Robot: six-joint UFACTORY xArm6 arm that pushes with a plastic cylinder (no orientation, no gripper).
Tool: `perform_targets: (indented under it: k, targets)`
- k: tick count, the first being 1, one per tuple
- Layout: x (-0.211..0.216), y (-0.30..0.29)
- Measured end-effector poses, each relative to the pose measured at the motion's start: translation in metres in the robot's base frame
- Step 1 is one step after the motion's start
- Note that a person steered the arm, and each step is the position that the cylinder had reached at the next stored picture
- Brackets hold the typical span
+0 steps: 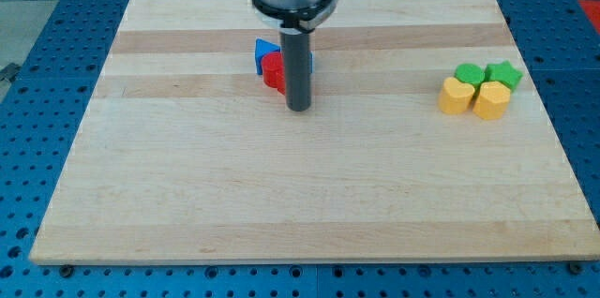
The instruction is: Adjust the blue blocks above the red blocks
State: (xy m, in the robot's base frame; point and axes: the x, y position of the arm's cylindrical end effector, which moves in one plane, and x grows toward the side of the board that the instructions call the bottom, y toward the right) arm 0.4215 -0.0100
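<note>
My tip [298, 108] rests on the wooden board [300, 195] just below and right of a tight cluster of blocks. A red block [273, 71] sits at the cluster's left front, its shape partly hidden by the rod. A blue triangular block [263, 51] lies against it at the upper left. A sliver of another blue block [310, 58] shows right of the rod. The rod covers the middle of the cluster, so any other red block is hidden.
At the view's right stand a green round block [470, 75], a green star block [504, 75], a yellow hexagonal block [457, 96] and a yellow heart-like block [491, 100], packed together. A blue perforated table [37, 73] surrounds the board.
</note>
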Motion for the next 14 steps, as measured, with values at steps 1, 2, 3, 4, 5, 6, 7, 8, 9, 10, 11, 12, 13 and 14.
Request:
perform_targets:
  k: [1, 2, 3, 4, 5, 6, 7, 8, 9, 10, 11, 12, 13, 14]
  targets:
    - [-0.002, 0.017]
    - [-0.011, 0.025]
    - [-0.022, 0.031]
    - [-0.026, 0.048]
    - [-0.056, 0.067]
    - [-0.099, 0.066]
    - [-0.125, 0.04]
    - [-0.128, 0.016]
    - [-0.115, 0.011]
    - [-0.099, 0.011]
    - [-0.091, 0.011]
    - [-0.086, 0.011]
    - [-0.102, 0.011]
    - [-0.134, -0.002]
